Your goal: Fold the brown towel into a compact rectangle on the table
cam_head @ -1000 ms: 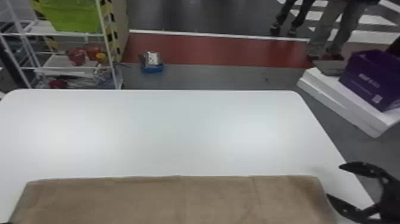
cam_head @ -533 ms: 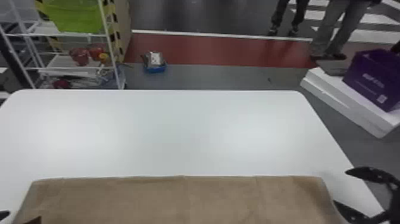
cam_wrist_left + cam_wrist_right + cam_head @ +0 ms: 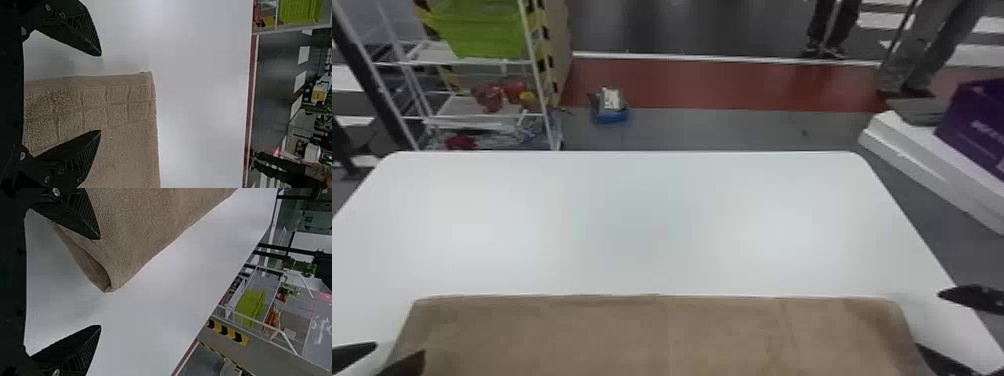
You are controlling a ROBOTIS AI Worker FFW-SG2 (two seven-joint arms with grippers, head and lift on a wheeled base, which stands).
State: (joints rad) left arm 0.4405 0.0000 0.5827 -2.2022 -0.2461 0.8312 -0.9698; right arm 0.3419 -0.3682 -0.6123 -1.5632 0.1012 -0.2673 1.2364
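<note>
"Count?"

"One brown towel (image 3: 657,335), one white table (image 3: 652,225), two black grippers with two fingers each. Past the table: one white rack (image 3: 540,90) at far left with one green bin (image 3: 482,37), one purple box (image 3: 977,120) off to the right."

"Towel's place?"

"Near side of the table, spread wide left to right. Layered edges show at a corner of its right end; ribbed grid along its left end."

"Left gripper (image 3: 400,350)?"

"At the towel's left end, in from the near left. Spread wide, nothing between the fingers. One finger over the cloth, the other over bare tabletop."

"Right gripper (image 3: 928,320)?"

"At the towel's right end, in from the right, pointing inward. Also wide apart, holding nothing. One finger overlaps the cloth in its wrist view, the other clear of it. Contact: cannot tell."
</note>
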